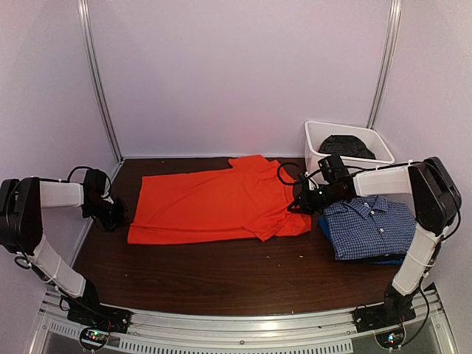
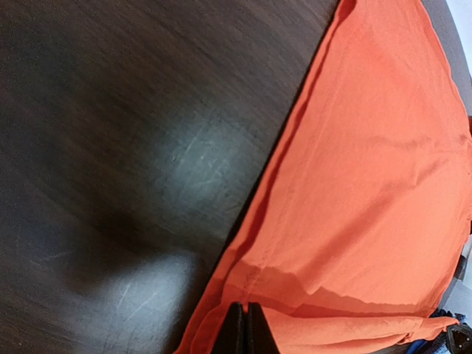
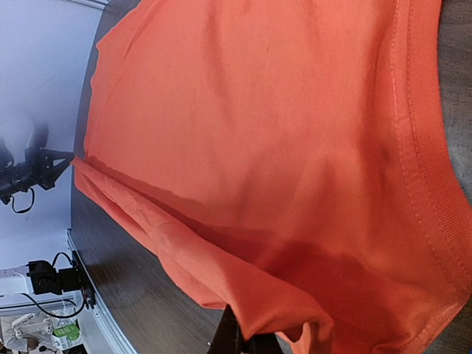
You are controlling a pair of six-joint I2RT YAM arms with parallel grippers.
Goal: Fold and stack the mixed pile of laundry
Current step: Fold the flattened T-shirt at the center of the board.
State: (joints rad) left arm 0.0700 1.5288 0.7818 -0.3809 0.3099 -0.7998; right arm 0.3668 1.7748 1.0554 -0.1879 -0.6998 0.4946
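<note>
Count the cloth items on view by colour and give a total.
Orange T-shirt: 1
Blue-and-white check shirt: 1
Plain blue piece under it: 1
Black piece in the white tub: 1
Total: 4

A T-shirt [image 1: 214, 203] lies spread across the middle of the table [image 1: 221, 274]; to its right sits a folded shirt [image 1: 369, 225], and behind that a tub [image 1: 316, 156] holds another garment [image 1: 346, 146].

Looks like a robot lab booth. Plain white walls [image 1: 236, 74] with metal struts [image 1: 99, 81] right behind the table [image 1: 221, 273]. Aluminium rail [image 1: 243, 324] along the table's near edge, carrying two arm bases [image 1: 92, 313].
</note>
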